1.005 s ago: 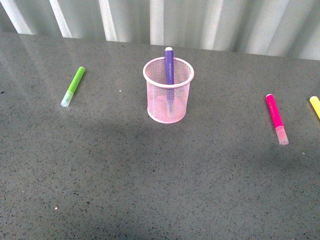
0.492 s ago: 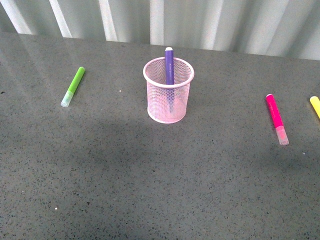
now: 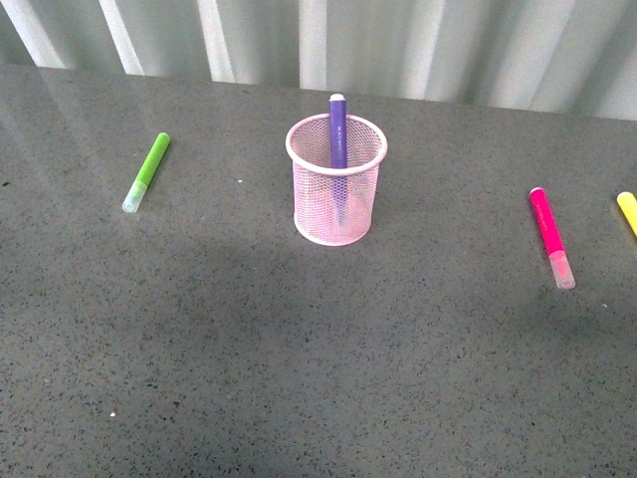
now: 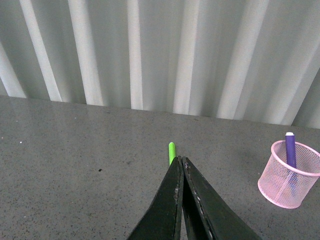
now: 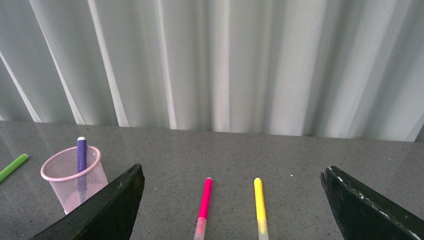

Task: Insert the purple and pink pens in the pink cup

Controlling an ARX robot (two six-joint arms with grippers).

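Observation:
The pink cup [image 3: 335, 192] stands upright on the grey table, a little behind its middle. The purple pen [image 3: 337, 132] is inside it, standing on end with its top above the rim; cup [image 4: 288, 175] and purple pen [image 4: 290, 149] also show in the left wrist view. The pink pen [image 3: 549, 234] lies flat at the right, clear cap toward the front. In the right wrist view the pink pen [image 5: 204, 202] lies between the wide-open fingers of my right gripper [image 5: 231, 185]. My left gripper [image 4: 180, 162] is shut on nothing. Neither arm shows in the front view.
A lime-green marker [image 3: 147, 171] lies at the left of the table, partly hidden behind the left fingers in the wrist view. A yellow marker [image 5: 259, 206] lies beside the pink pen, at the table's right edge [image 3: 627, 210]. A corrugated white wall stands behind the table.

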